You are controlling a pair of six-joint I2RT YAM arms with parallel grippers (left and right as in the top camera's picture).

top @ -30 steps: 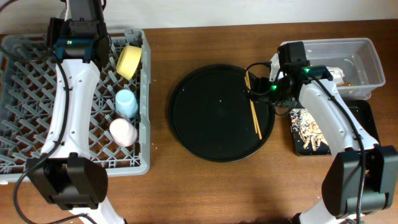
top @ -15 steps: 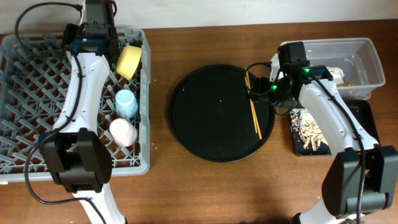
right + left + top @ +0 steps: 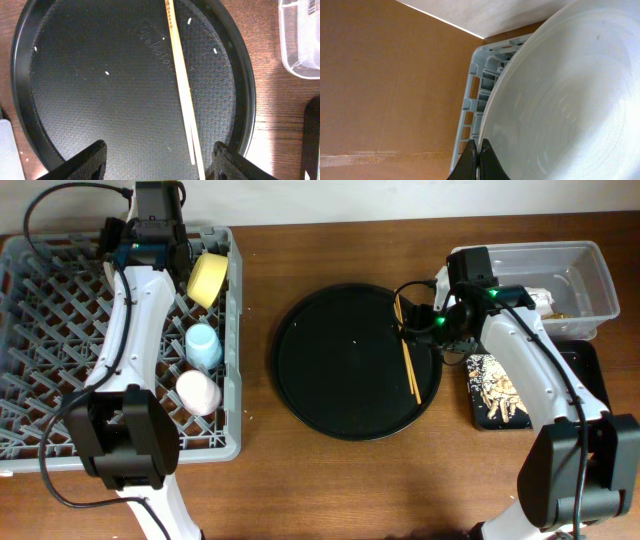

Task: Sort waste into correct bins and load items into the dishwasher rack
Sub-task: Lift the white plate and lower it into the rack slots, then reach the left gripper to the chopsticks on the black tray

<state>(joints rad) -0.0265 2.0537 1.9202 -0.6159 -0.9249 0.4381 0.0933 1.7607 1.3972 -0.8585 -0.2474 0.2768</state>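
Note:
My left gripper (image 3: 478,160) is shut on the rim of the pale plate (image 3: 560,100), held on edge at the far side of the grey dishwasher rack (image 3: 470,105). In the overhead view this gripper (image 3: 150,252) hides the plate. The rack (image 3: 40,380) holds the yellow bowl (image 3: 208,278), blue cup (image 3: 203,345) and pink cup (image 3: 198,391). My right gripper (image 3: 160,160) is open above the chopsticks (image 3: 181,80), which lie on the round black tray (image 3: 100,100). They also show in the overhead view (image 3: 409,360).
The clear tub (image 3: 590,270) at the far right holds a white napkin (image 3: 540,298). The shallow black tray (image 3: 585,360) below it holds brownish food scraps (image 3: 495,385). The round tray (image 3: 340,370) sits mid-table between the rack and the bins.
My left arm has shifted right and toward the rack's far edge with the plate, and is still moving. The right arm and chopsticks have not moved.

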